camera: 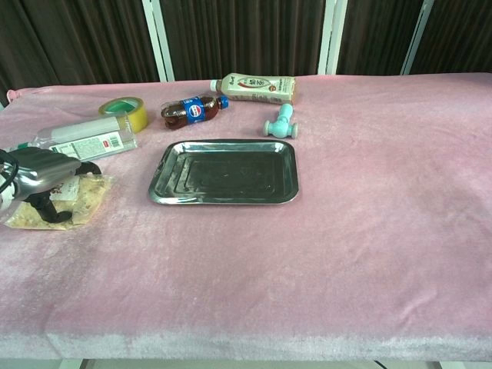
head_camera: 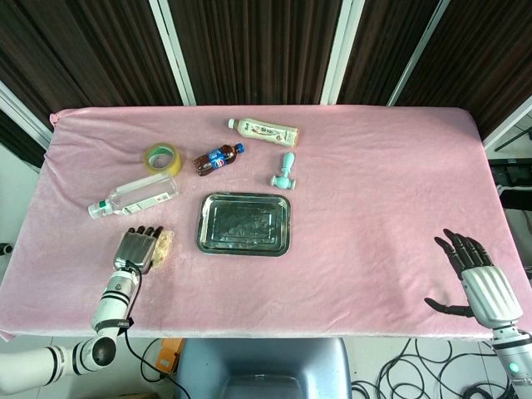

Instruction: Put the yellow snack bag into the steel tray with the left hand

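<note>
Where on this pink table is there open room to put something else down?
The whole stretch right of the steel tray out to the right hand is bare, as is the front strip below the tray. The far left is crowded: tape, cola bottle, clear bottle, and the left hand over the snack bag.

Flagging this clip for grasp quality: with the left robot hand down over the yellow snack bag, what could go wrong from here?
The left robot hand covers the flat yellow snack bag; whether it grips it cannot be told, so the fingers may slide off or bunch the pink cloth.
The clear bottle lies close behind the bag and could be nudged on the lift.
The bag could catch the steel tray on its raised rim and land half out.
</note>
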Motion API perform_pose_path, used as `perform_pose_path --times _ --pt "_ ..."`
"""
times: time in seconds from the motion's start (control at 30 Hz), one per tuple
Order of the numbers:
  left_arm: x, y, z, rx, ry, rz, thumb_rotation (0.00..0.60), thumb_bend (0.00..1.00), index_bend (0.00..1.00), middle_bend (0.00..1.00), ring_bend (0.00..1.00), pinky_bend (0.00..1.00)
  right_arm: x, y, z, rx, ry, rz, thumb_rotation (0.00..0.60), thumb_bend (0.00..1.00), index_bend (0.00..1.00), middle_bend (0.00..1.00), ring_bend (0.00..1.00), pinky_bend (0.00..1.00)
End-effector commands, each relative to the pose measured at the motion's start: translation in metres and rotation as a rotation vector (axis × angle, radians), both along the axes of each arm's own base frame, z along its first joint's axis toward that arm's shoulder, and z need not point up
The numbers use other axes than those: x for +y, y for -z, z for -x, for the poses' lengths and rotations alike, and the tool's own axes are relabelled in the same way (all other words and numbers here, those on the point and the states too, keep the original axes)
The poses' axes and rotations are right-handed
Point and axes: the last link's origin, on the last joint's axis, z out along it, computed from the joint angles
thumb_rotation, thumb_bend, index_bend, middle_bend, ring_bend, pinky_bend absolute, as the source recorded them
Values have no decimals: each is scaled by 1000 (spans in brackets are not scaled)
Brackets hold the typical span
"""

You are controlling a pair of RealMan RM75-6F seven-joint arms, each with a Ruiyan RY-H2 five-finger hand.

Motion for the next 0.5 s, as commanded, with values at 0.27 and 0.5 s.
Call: perform_pose_path --times 0.27,0.5 --pt "-9 -1 -29 -166 280 -131 600 559 548 732 712 763 -1 3 -1 9 -1 -9 600 108 0 0 0 197" --pt "-8 3 -66 -251 371 -170 600 558 552 738 723 773 -2 5 -1 16 2 -17 600 108 0 0 0 197"
